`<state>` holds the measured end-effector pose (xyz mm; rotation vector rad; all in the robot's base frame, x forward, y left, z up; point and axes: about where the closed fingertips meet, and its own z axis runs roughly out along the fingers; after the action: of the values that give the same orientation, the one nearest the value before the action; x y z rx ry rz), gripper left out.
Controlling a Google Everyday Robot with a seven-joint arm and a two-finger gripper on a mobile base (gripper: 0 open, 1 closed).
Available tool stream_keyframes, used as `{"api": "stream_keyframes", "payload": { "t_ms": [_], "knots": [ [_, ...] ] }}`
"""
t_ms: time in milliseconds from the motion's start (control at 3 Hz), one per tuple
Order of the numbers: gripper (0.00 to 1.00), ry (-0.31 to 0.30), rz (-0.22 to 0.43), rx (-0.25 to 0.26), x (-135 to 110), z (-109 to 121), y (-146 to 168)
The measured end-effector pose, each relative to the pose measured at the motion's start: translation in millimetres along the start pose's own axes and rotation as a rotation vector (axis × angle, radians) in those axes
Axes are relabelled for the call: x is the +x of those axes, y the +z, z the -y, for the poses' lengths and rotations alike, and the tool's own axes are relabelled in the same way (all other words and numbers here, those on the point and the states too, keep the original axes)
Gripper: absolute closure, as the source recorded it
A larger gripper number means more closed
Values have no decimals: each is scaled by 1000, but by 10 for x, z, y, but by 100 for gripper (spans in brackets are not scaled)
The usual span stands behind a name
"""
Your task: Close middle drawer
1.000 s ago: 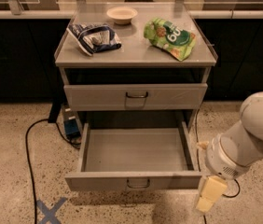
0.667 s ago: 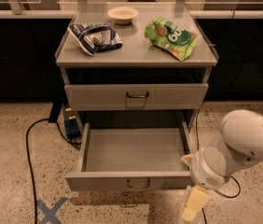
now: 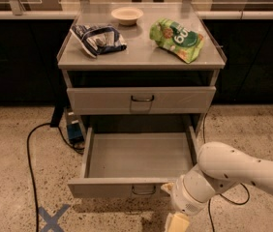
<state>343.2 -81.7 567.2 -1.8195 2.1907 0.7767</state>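
the middle drawer (image 3: 105, 187) stands pulled far out toward you, its shallow grey tray open to view and its front low in the view. left of it you have open speckled floor (image 3: 10, 178), crossed by a dark cable (image 3: 29, 153) and marked with a blue tape cross (image 3: 52, 217) just off the front's left corner. on the right, the room is taken up by the white arm (image 3: 243, 170), which comes in from the right border and bends down past the drawer's right front corner. above, the top drawer (image 3: 98, 100) sits flush in the cabinet (image 3: 141, 57), whose top carries a bowl (image 3: 127, 15), a blue bag (image 3: 98, 38) and a green bag (image 3: 177, 38).

the gripper (image 3: 176, 223) hangs under the round wrist at the very bottom border and is cut off there; two cream-coloured fingers show, one left of the wrist and one below it. it is wide open and has hold of nothing.

the drawer front lies just up and left of the gripper. its handle (image 3: 143, 191) is left of the wrist, near but apart from it. the wrist overlaps the right end of the front; whether it touches the metal, you cannot tell.
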Motion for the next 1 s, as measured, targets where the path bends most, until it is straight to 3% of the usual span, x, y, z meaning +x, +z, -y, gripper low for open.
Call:
{"api": "stream_keyframes", "payload": {
  "t_ms": [667,1000],
  "knots": [
    [0,15,8,-3,119,51,132],
    [0,16,16,-20,105,187,461]
  ]
}}
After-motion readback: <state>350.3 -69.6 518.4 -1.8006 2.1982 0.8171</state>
